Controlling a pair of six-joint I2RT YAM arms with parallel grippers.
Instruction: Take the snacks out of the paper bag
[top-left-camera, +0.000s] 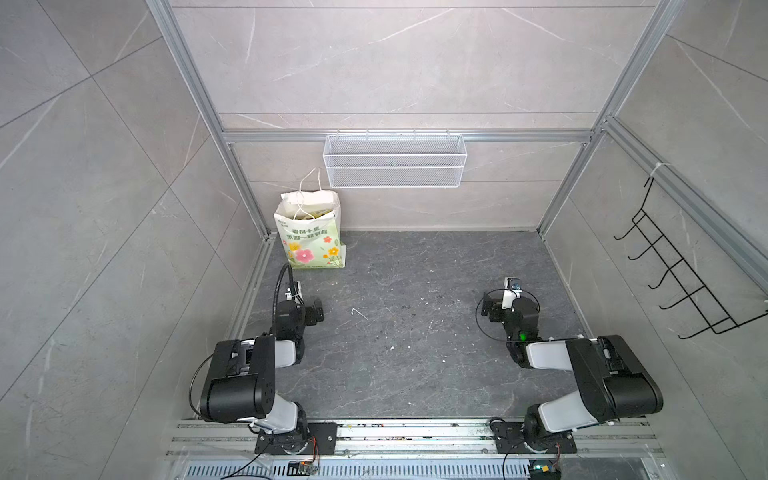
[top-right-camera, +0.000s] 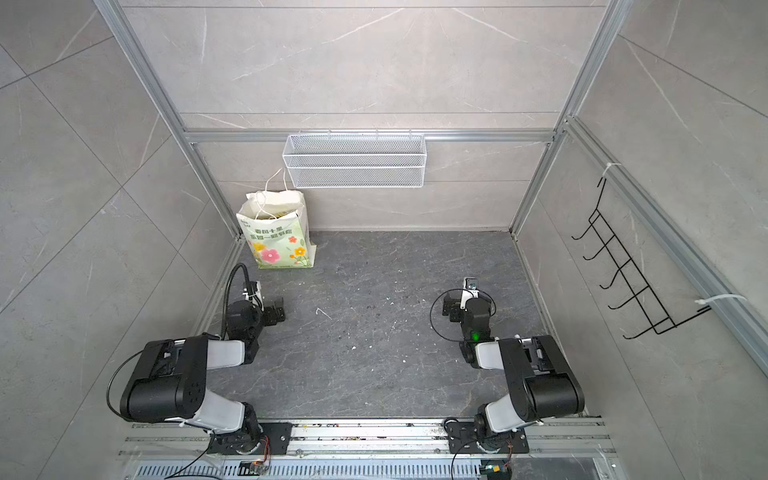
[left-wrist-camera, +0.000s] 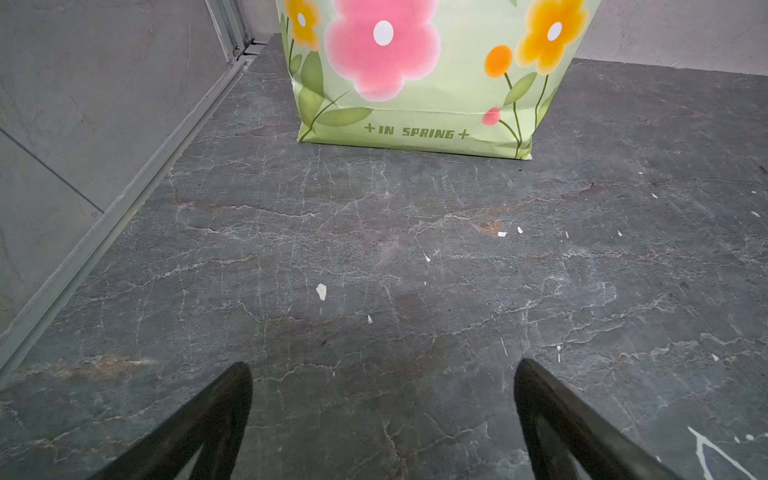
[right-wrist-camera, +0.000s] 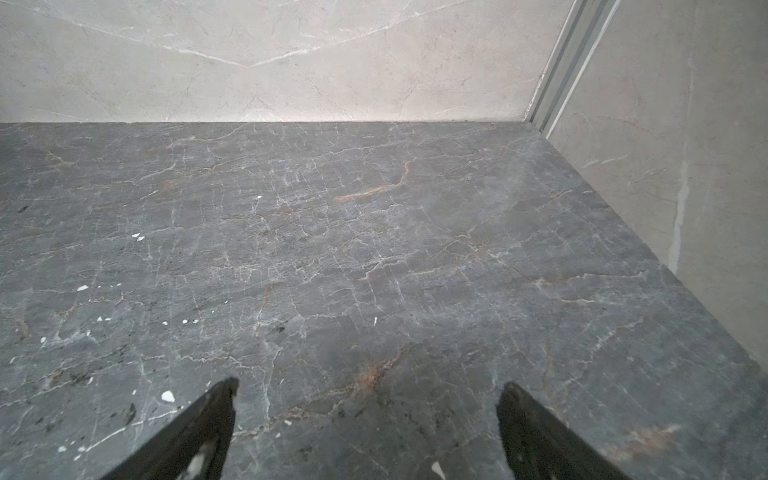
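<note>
Paper bag (top-left-camera: 309, 232) is standing in the far-left corner, below the mesh basket (top-left-camera: 395, 160); left gripper (left-wrist-camera: 383, 365) and right gripper (right-wrist-camera: 370, 382) are hovering wide open, empty, over open tabletop (top-left-camera: 415, 332).

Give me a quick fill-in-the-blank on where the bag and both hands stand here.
1. The paper bag stands in the far ____ corner of the table.
2. Along its bottom edge the bag reads IN ____.
3. The left hand and the right hand are both empty and ____.
Missing words: left; SPRING; open.
</note>
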